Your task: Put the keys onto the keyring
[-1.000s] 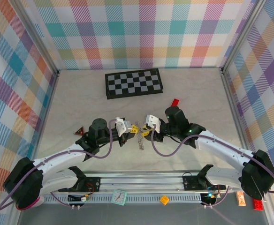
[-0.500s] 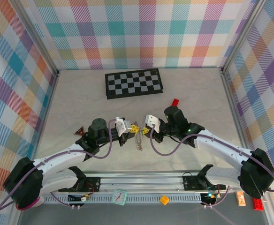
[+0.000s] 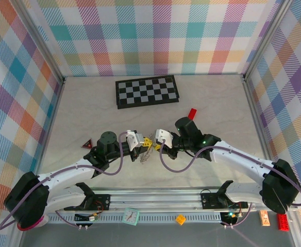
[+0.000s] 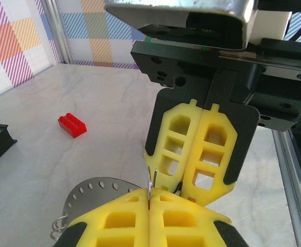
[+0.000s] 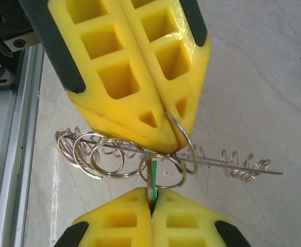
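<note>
- The left gripper [image 4: 149,201] is fully closed on a wire loop [image 4: 148,180] of the keyring [image 4: 96,188], which it holds well above the table [image 4: 37,170], near its middle.
- The right gripper [image 5: 151,198] is clamped tight on the green-headed key [image 5: 153,170], touching a loop.
- Risk: the thin loop may twist or spring aside, so the key misses it or slips from the pads.
- No legible writing or brand.

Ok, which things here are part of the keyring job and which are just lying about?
Job: keyring, held by a wire loop in the left gripper; green-headed key, pinched in the right gripper.
Lying about: chequered board, red block, small red triangular piece.
</note>
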Controlling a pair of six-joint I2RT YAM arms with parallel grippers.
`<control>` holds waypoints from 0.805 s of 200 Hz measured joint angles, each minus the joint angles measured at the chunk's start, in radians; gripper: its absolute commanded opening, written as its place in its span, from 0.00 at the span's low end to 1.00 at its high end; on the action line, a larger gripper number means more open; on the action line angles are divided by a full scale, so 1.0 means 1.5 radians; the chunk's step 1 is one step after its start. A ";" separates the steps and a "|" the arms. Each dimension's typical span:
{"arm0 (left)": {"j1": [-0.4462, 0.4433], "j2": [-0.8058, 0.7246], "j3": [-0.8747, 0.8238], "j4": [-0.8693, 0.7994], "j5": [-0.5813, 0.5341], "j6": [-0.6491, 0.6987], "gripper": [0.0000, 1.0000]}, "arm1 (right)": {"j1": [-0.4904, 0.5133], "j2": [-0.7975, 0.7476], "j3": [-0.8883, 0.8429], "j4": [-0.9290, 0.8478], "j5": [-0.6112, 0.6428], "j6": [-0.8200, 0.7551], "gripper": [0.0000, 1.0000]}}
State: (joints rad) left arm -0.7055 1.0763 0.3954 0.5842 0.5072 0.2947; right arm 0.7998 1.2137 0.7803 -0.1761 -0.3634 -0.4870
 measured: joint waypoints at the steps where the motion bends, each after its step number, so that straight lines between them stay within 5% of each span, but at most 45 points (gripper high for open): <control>1: 0.000 0.000 0.000 0.000 0.000 0.000 0.00 | 0.000 -0.001 0.000 0.000 0.001 0.000 0.07; 20: 0.000 0.000 -0.001 0.010 0.000 0.000 0.00 | 0.000 -0.010 0.000 -0.003 0.006 0.007 0.22; 48: 0.000 0.000 -0.001 0.025 0.003 0.001 0.00 | -0.008 -0.053 -0.014 -0.001 0.009 0.011 0.28; 90: 0.000 0.011 -0.002 0.037 0.032 0.009 0.00 | -0.042 -0.131 -0.045 0.001 -0.028 0.017 0.29; 161: 0.000 0.041 -0.006 0.081 0.089 0.008 0.00 | -0.045 -0.119 -0.046 0.056 -0.083 0.045 0.25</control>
State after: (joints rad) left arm -0.7055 1.1381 0.3862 0.7063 0.6411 0.3069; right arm 0.7322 1.0351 0.7120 -0.0925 -0.4877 -0.4194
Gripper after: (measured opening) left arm 0.042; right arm 0.263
